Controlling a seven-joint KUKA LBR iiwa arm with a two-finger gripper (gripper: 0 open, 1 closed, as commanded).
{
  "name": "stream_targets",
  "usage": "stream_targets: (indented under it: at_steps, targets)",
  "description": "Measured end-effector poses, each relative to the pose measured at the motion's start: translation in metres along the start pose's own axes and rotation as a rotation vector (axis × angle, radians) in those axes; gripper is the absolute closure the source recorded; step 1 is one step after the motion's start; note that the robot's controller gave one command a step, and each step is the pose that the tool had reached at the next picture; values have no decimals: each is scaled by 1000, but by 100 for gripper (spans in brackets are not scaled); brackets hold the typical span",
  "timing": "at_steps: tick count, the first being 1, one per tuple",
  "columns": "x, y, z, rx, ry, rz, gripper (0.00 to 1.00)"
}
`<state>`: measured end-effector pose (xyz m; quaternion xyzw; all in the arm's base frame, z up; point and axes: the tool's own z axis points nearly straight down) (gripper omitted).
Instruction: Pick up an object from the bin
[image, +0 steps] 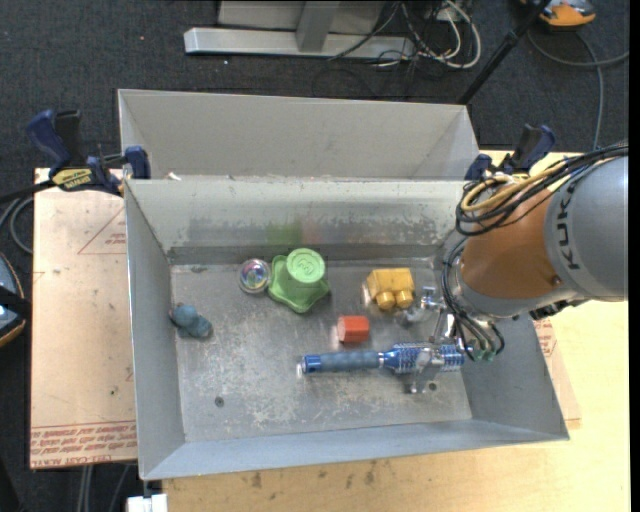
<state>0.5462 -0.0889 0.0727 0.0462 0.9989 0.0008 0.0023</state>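
Gripper (425, 348) being held low at right of bin (250, 405), over blue stick's (345, 363) right end; fingers apparently being held apart astride it. Red cube (352, 329) lying near.

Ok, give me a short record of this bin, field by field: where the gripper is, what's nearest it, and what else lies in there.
container: grey metal bin
gripper: gripper at the bin's right side, over the right end of the blue stick
near it: yellow block and orange-red cube
back middle: green cup beside a shiny ball
left: grey-blue lump, alone
grasp: cannot tell
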Motion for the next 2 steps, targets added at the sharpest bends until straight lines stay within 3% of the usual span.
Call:
stream_targets:
  at_steps: [1,2]
  targets:
    - [-2,0,-4,1,-10,0,100]
    - [28,22,-143,1,-4,8,100]
